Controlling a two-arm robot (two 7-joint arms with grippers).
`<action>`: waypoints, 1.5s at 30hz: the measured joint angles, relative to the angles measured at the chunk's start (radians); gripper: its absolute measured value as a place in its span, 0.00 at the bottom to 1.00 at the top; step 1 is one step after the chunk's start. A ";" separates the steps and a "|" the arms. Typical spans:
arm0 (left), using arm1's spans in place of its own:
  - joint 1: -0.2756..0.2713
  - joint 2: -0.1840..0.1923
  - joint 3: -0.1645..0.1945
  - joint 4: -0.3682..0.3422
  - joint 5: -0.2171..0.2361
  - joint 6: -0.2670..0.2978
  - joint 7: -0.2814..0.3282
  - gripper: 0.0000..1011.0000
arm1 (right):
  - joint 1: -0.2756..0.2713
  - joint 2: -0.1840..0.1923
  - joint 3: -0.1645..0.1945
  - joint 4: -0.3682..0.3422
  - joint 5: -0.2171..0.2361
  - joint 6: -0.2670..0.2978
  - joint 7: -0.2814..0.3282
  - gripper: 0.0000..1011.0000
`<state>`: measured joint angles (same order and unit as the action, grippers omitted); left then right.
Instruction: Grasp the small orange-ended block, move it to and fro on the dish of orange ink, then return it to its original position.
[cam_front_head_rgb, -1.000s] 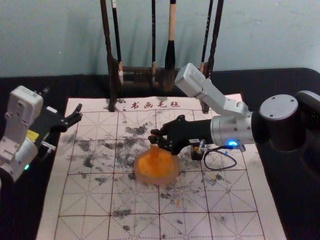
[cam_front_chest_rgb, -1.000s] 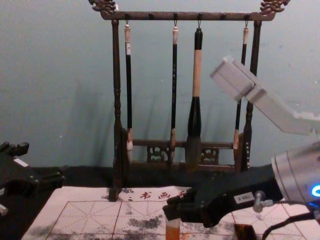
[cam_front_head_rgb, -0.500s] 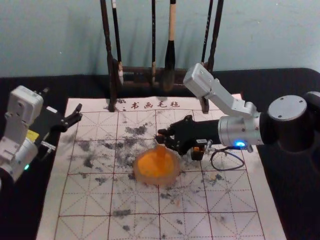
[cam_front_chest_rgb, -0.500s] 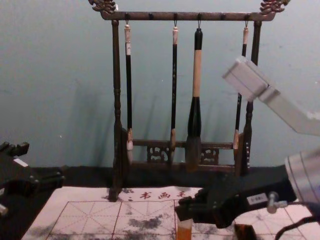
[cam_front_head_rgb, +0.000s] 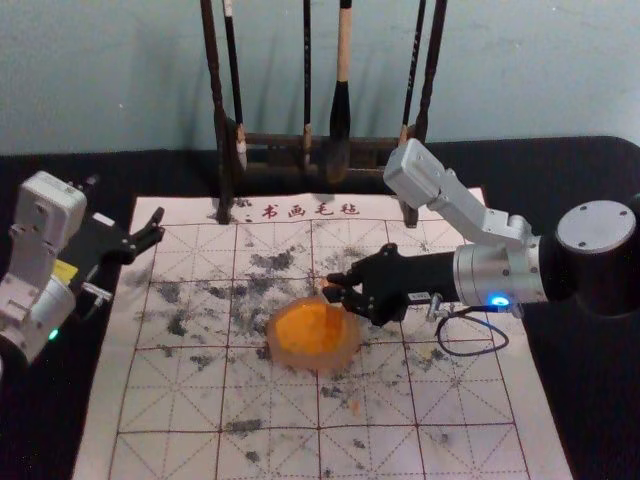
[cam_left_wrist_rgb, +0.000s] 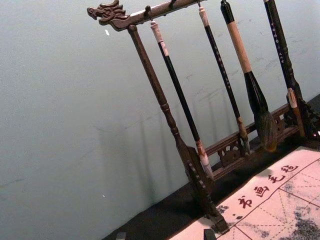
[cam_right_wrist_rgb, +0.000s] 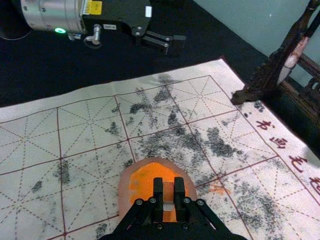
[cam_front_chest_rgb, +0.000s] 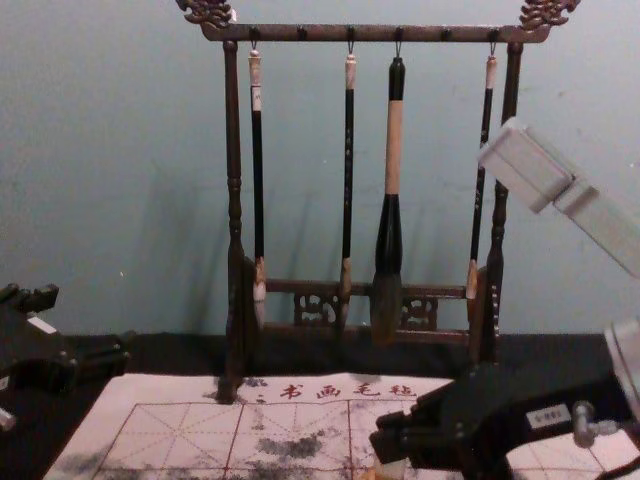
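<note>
My right gripper (cam_front_head_rgb: 333, 288) is over the dish's back right edge, shut on the small block (cam_front_head_rgb: 324, 284). In the right wrist view the right gripper (cam_right_wrist_rgb: 168, 196) pinches the block (cam_right_wrist_rgb: 168, 189), which has orange on it, in front of the orange ink. The dish of orange ink (cam_front_head_rgb: 288, 348) rests on the white mat; whether the block touches the ink is unclear. Low in the chest view, the block (cam_front_chest_rgb: 392, 468) hangs under the fingers, its lower part cut off. The left gripper (cam_front_head_rgb: 155, 226) stays idle and open off the mat's left back side.
A wooden rack (cam_front_chest_rgb: 233, 200) with several hanging brushes stands at the back. The gridded felt mat (cam_front_head_rgb: 200, 400) carries grey ink smudges. A cable (cam_front_head_rgb: 470, 354) loops below the right wrist, over the mat.
The right gripper, with the block in its grasp, has moved rightward from over the dish's middle to its right side. My left arm has held still.
</note>
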<state>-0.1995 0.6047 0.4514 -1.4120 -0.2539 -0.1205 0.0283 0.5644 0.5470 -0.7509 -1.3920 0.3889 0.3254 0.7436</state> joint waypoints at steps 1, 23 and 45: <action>0.000 0.000 0.000 0.000 0.000 0.000 0.000 0.99 | -0.002 0.002 -0.001 -0.002 0.001 0.000 0.001 0.13; 0.000 0.000 0.000 0.000 0.000 0.000 0.000 0.99 | -0.003 -0.007 -0.036 -0.033 0.016 0.009 0.015 0.13; 0.000 0.000 0.000 0.000 0.000 0.000 0.000 0.99 | 0.046 -0.079 -0.055 0.045 0.009 0.003 -0.005 0.13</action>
<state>-0.1995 0.6047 0.4514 -1.4120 -0.2539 -0.1206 0.0282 0.6108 0.4681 -0.8060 -1.3468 0.3983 0.3288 0.7386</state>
